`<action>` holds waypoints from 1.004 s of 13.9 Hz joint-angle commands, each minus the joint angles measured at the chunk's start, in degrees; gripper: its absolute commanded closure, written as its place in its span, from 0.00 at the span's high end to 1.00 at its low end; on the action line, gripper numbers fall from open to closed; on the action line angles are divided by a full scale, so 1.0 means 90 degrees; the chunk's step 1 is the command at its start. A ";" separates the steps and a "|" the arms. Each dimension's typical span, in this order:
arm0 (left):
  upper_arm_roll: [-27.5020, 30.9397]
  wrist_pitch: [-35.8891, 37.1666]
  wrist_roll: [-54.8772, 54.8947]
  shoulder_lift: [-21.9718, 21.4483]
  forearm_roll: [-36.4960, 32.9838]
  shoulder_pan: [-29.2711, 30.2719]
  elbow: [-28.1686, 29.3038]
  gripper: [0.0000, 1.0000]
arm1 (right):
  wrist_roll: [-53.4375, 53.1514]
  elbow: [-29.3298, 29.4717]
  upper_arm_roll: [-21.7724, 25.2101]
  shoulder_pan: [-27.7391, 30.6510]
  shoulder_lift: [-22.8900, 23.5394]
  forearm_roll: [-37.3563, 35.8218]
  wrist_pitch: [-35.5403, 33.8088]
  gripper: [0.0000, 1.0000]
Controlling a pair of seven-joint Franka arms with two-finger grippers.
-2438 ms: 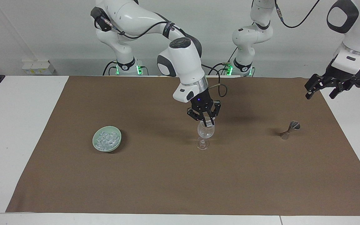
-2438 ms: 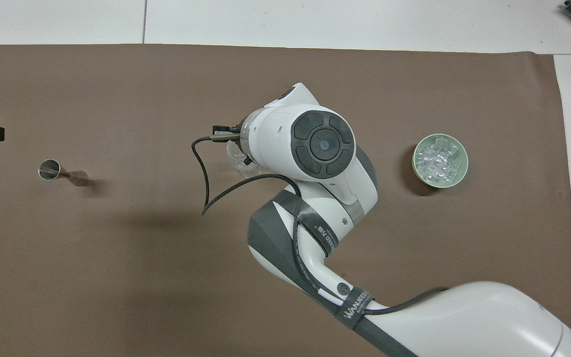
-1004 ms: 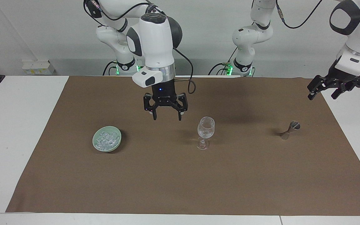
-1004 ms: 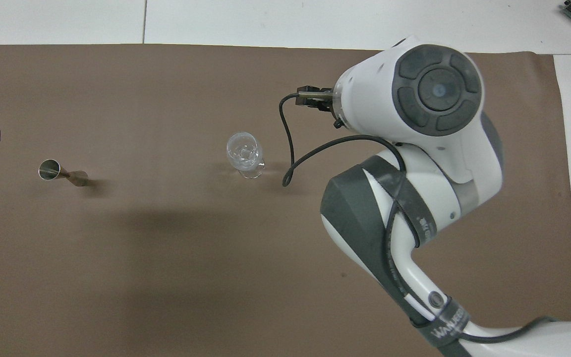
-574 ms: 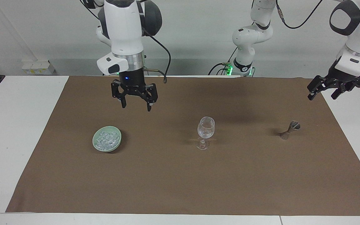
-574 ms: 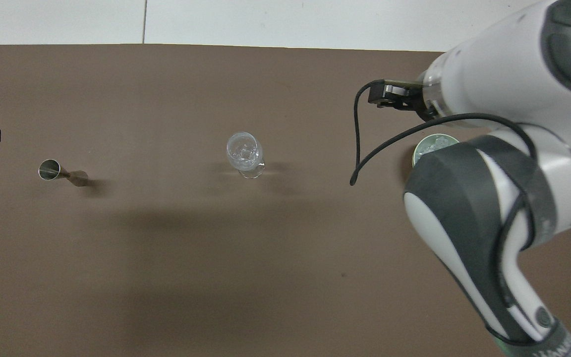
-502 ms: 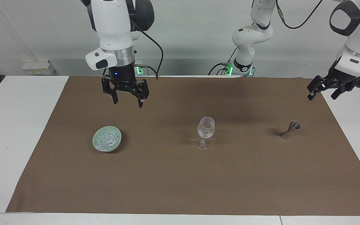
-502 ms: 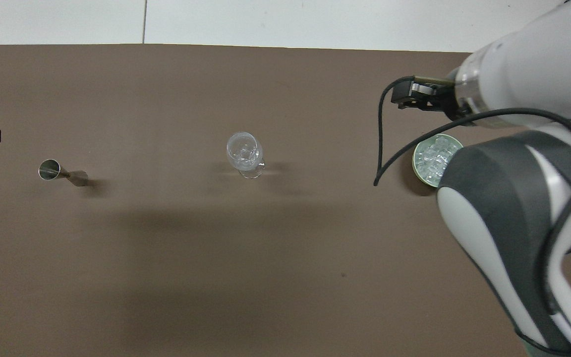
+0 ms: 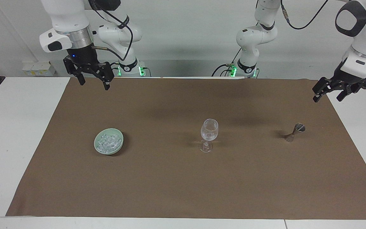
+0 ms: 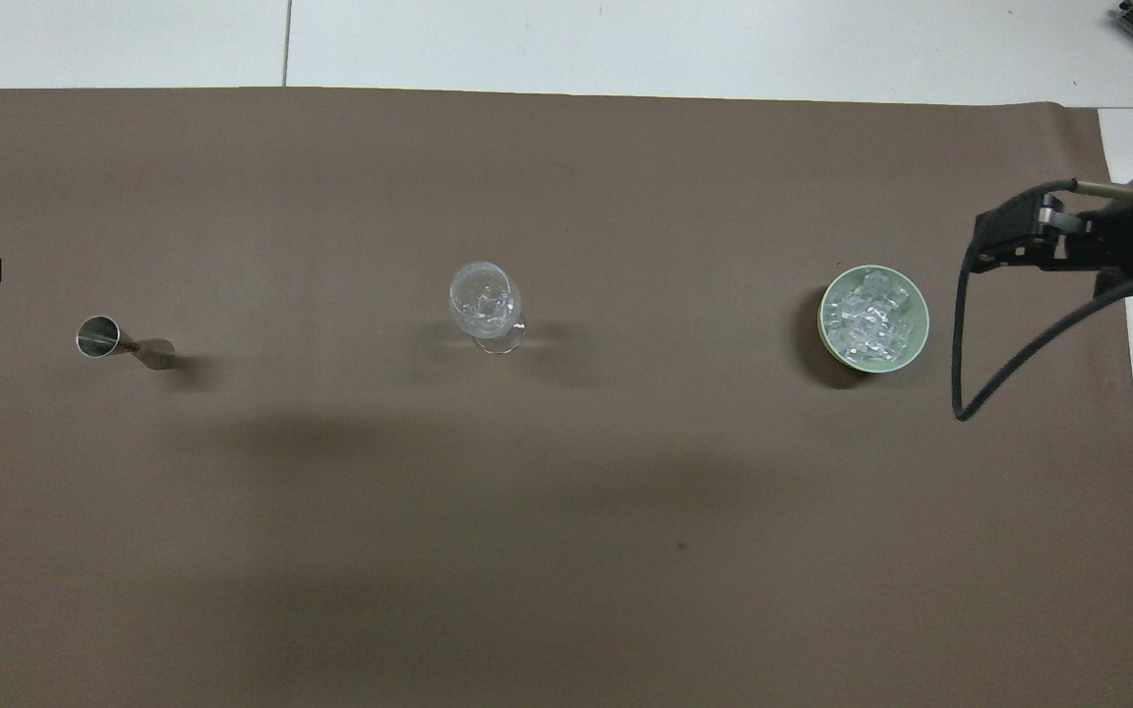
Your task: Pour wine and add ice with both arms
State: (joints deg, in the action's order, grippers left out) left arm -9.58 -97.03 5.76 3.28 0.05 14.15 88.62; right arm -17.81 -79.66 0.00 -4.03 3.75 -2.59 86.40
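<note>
The right gripper [image 9: 93, 80] was down at the mouth of the glass [image 9: 209, 133] a moment ago. It has since lifted away, jaws wide and empty, and swung across above the mat [image 9: 183, 190], passing the bowl [image 9: 120, 144] of ice [image 9: 108, 142], and now hangs high over the mat's edge at the right arm's end of the table.
</note>
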 commanded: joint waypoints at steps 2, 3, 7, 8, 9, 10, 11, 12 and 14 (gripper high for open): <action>-0.0039 0.0029 -0.0044 -0.0003 -0.0064 0.0049 -0.0032 1.00 | 0.0835 -0.0406 0.0536 0.0086 -0.0523 0.0249 -0.0458 1.00; -0.0039 0.0019 -0.0044 -0.0003 -0.0064 0.0058 -0.0032 1.00 | 0.0914 -0.0707 0.0643 0.0086 -0.0698 0.0249 -0.0469 1.00; -0.0039 -0.0020 -0.0034 0.0007 -0.0054 0.0068 -0.0032 1.00 | 0.1031 -0.1198 0.0703 0.0096 -0.0983 0.0239 -0.0245 1.00; -0.0039 -0.0030 -0.0015 0.0016 -0.0064 0.0126 -0.0032 1.00 | 0.1128 -0.1198 0.0703 0.0105 -0.0974 0.0229 -0.0235 1.00; -0.0039 -0.0001 -0.0015 0.0055 -0.0064 0.0136 -0.0032 1.00 | 0.1303 -0.1188 0.0693 0.0106 -0.0974 0.0229 -0.0235 1.00; -0.0039 0.0019 -0.0015 0.0055 -0.0064 0.0137 -0.0032 1.00 | 0.1305 -0.1150 0.0683 0.0106 -0.0954 0.0239 -0.0235 1.00; -0.0039 0.0029 -0.0005 0.0055 -0.0064 0.0137 -0.0032 1.00 | 0.1295 -0.1091 0.0683 0.0106 -0.0935 0.0239 -0.0273 1.00; -0.0039 0.0010 -0.0005 0.0065 -0.0064 0.0137 -0.0032 1.00 | 0.1285 -0.1081 0.0674 0.0086 -0.0935 0.0229 -0.0303 1.00; -0.0039 0.0019 -0.0024 0.0075 -0.0054 0.0137 -0.0032 1.00 | 0.1285 -0.1091 0.0693 0.0047 -0.0944 0.0239 -0.0293 1.00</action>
State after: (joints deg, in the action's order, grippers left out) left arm -9.55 -97.07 5.76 3.73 0.05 14.86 88.62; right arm -7.56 -88.42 6.37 -3.87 -3.73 -1.61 82.86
